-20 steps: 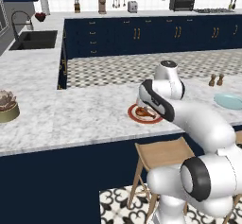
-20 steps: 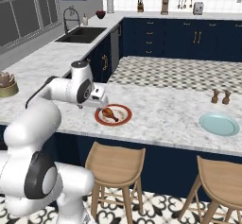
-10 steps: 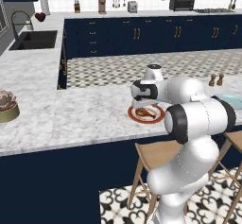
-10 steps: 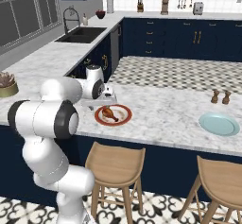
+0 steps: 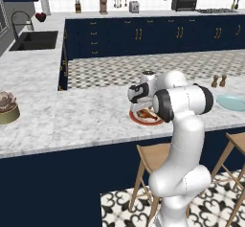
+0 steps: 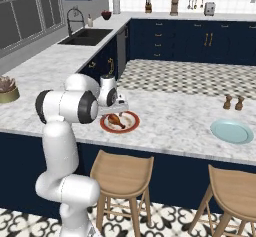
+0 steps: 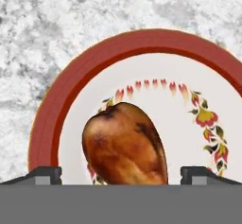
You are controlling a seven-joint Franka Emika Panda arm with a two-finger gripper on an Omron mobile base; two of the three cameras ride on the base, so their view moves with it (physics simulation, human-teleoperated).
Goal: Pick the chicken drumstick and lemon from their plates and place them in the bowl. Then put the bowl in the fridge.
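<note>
The chicken drumstick [image 7: 125,145], golden-brown, lies on the white plate with the broad red rim [image 7: 94,62]. My gripper [image 7: 122,176] is open just above it, and one dark fingertip [image 7: 45,173] stands on each side of the meat without touching it. From the base, the hand [image 5: 140,96] hangs low over the red-rimmed plate [image 5: 135,119] near the counter's front edge; the drumstick [image 6: 116,120] and red-rimmed plate [image 6: 131,126] show below the gripper [image 6: 118,109]. The pale blue plate [image 6: 231,131] lies bare to the right. The lemon, the bowl and the fridge are out of view.
Two small shakers [image 6: 233,102] stand behind the blue plate [image 5: 233,101]. A potted plant [image 5: 7,107] sits at the counter's far left. Wooden stools [image 6: 122,170] stand under the counter's front edge. A sink [image 5: 33,40] lies at the back left.
The arm has folded upright and its hand has come down close over the red-rimmed plate. The jaws stay wide. The drumstick and plates have not moved.
</note>
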